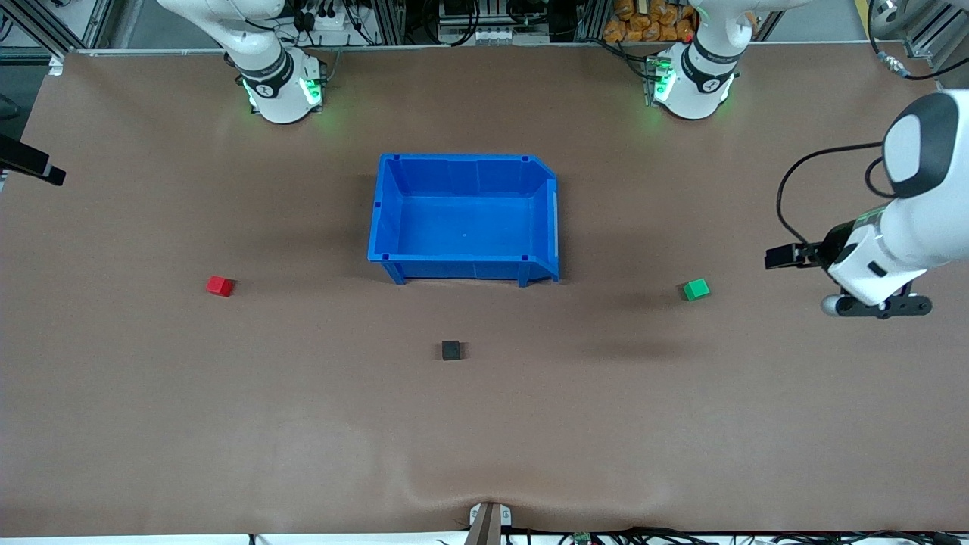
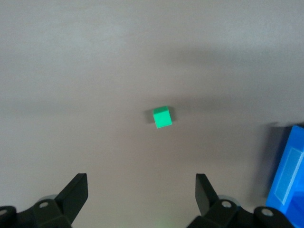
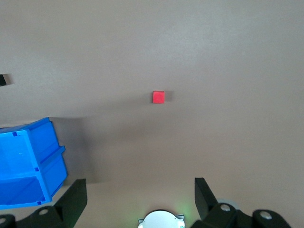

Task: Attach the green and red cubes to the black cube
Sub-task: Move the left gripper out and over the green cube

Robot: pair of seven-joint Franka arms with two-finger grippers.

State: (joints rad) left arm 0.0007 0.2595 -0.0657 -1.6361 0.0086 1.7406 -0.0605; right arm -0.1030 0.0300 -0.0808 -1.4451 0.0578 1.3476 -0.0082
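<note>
We are hovering both end effectors, jaws wide and empty: left end effector (image 2: 141, 194) near green cube (image 1: 696, 289), right end effector (image 3: 140, 197) above red cube (image 1: 220, 285). Black cube (image 1: 451, 350) is sitting between them, nearer the front camera.

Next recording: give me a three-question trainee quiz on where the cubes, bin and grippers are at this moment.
1. True or false: the black cube lies inside the blue bin.
2. Which cube lies toward the left arm's end of the table? A) red cube B) green cube C) black cube
3. Fill in: the left gripper and the right gripper are both ____ and hold nothing.

Key
1. False: it sits on the bare table, nearer the front camera than the bin.
2. B: the left gripper hangs above the table near it.
3. Open: each wrist view shows spread fingers, with at least one cube on the table below.
</note>
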